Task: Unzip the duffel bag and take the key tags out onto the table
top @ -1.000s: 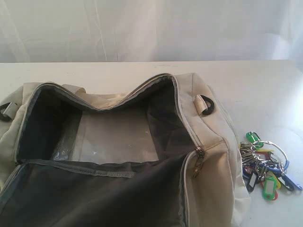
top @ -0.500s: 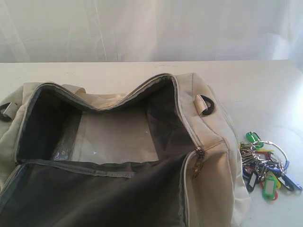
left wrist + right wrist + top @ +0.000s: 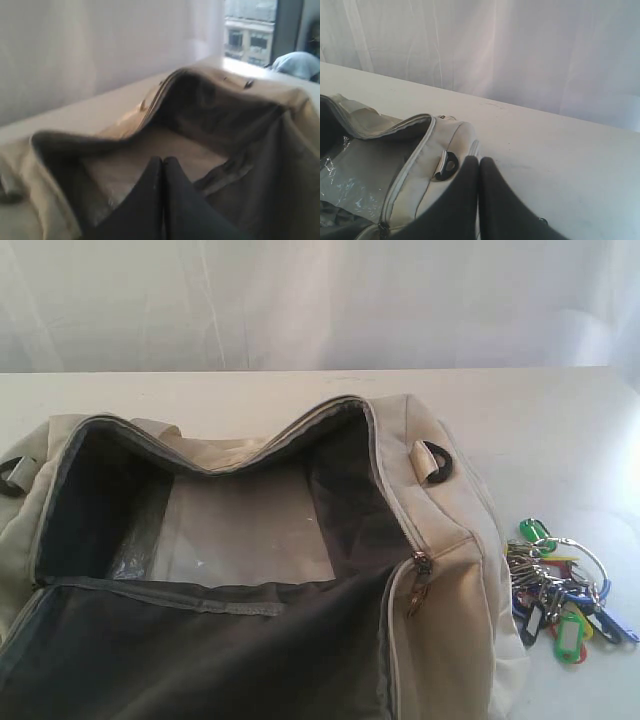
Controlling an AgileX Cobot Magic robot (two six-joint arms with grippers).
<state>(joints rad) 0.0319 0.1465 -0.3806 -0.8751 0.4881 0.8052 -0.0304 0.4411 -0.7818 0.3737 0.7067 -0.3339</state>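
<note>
The cream-beige duffel bag (image 3: 450, 540) lies on the white table (image 3: 560, 430) with its top zipper undone and its dark grey lining showing. The bunch of key tags (image 3: 557, 592), green, red, yellow and blue on metal rings, rests on the table just right of the bag. Neither gripper appears in the exterior view. My left gripper (image 3: 163, 161) is shut and empty, held above the open bag (image 3: 210, 100). My right gripper (image 3: 479, 161) is shut and empty too, above the bag's end (image 3: 450, 145) by a dark metal ring (image 3: 447, 166).
Inside the bag a clear plastic sheet (image 3: 240, 530) covers the pale bottom panel. A bronze-coloured zipper pull (image 3: 418, 585) hangs at the bag's right end. A white curtain (image 3: 320, 300) runs behind the table. Bare tabletop stretches behind and right of the bag.
</note>
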